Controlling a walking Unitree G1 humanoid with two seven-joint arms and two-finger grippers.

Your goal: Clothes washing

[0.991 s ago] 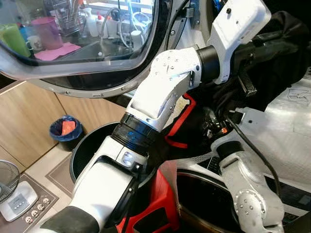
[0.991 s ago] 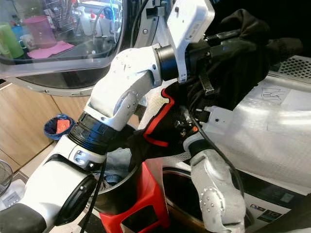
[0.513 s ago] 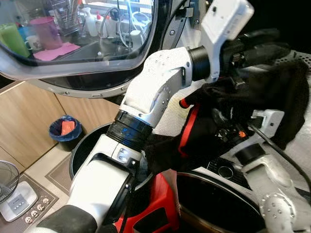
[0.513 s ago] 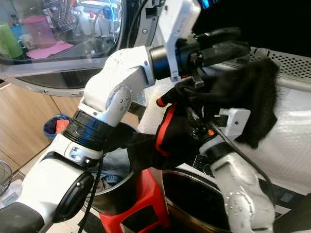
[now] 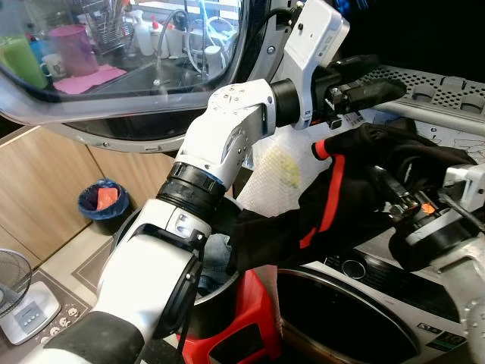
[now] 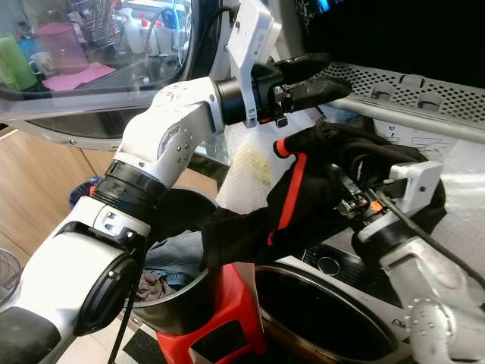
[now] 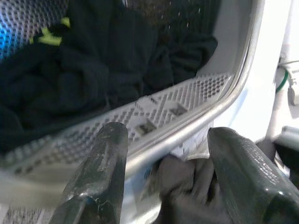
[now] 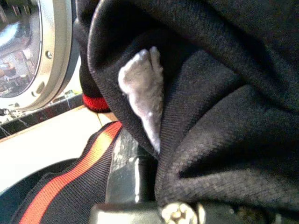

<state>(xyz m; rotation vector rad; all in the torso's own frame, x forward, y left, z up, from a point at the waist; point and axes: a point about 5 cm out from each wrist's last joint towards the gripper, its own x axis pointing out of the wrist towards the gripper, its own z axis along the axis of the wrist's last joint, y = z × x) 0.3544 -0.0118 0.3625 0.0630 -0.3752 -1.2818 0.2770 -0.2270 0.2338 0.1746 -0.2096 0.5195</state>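
Observation:
A black garment with a red stripe [image 5: 333, 205] hangs across the front of the washer, one sleeve trailing down toward the bucket. My right gripper [image 5: 409, 199] is shut on the garment and wrapped in its cloth; in the right wrist view the fabric [image 8: 224, 93] drapes over one finger [image 8: 131, 172]. Higher up, my left gripper [image 5: 383, 76] is open with nothing between its fingers [image 7: 103, 158], held just outside the perforated drum rim [image 7: 154, 116]. Dark clothes [image 7: 93, 70] lie inside the drum.
The round glass washer door [image 5: 114, 83] stands open at upper left. A black bucket [image 6: 182, 303] holding jeans [image 6: 170, 254] sits on a red stool [image 5: 246, 318] below my left arm. A blue bin [image 5: 102, 201] stands by the wooden cabinets. A second round door [image 5: 341, 318] is below.
The black garment has come away from my left gripper and dropped lower. My right arm has swung right with it. My left gripper now stands free at the drum rim.

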